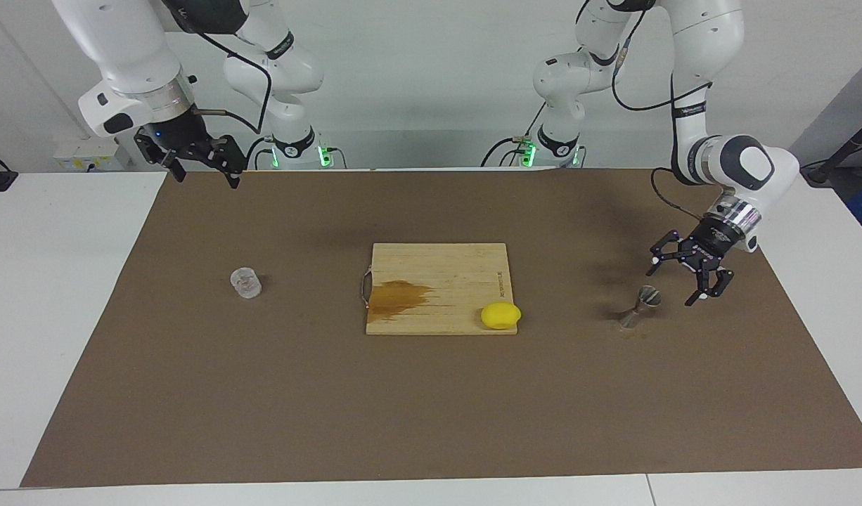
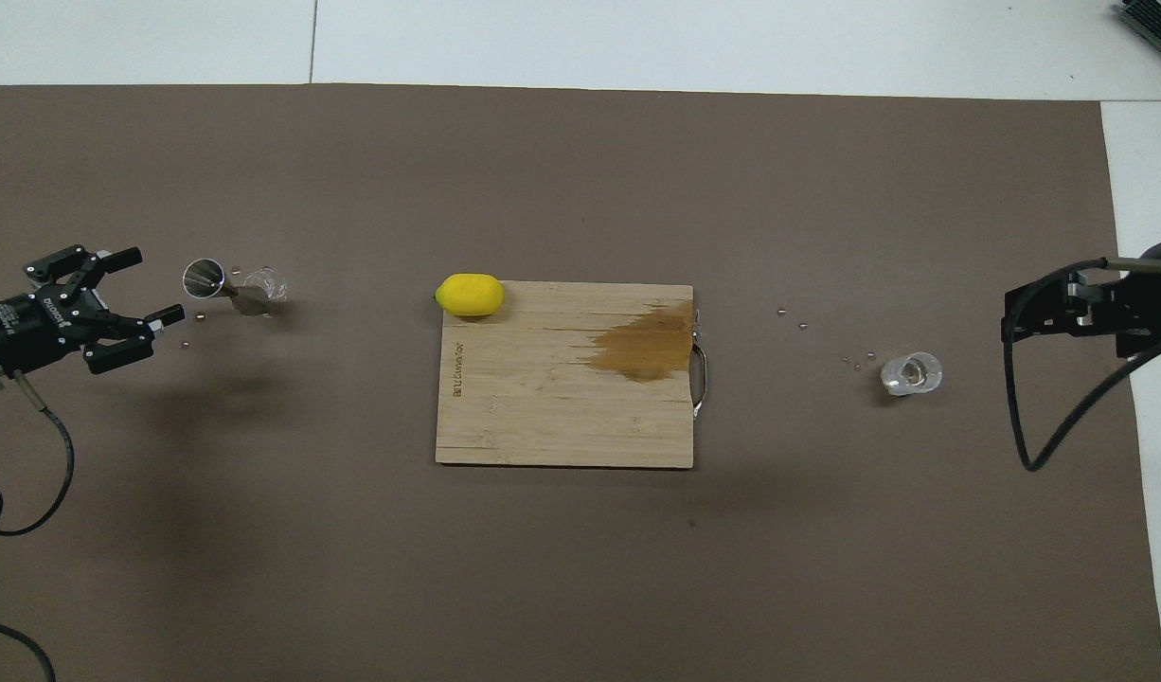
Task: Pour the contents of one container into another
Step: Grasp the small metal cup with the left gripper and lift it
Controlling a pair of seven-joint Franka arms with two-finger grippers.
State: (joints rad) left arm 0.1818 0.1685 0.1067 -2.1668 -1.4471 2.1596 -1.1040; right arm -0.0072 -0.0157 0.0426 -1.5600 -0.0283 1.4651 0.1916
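Worktop (image 1: 192,393) lying under brown mat | cutting board (image 1: 438,267) sitting mid-mat, lemon (image 1: 500,315) resting on its corner | my left tool (image 1: 690,277) hovering open just beside jigger (image 1: 640,306) | my right tool (image 1: 204,167) waiting open, raised well apart from glass tumbler (image 1: 246,282) standing toward my right arm's end

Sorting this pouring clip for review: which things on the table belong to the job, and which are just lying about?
Belongs to the job:
- glass tumbler, toward the right arm's end
- metal jigger, beside the open left gripper
- right gripper, open, waiting up near its base

Lying about:
- cutting board, stained
- lemon on the board
- brown mat
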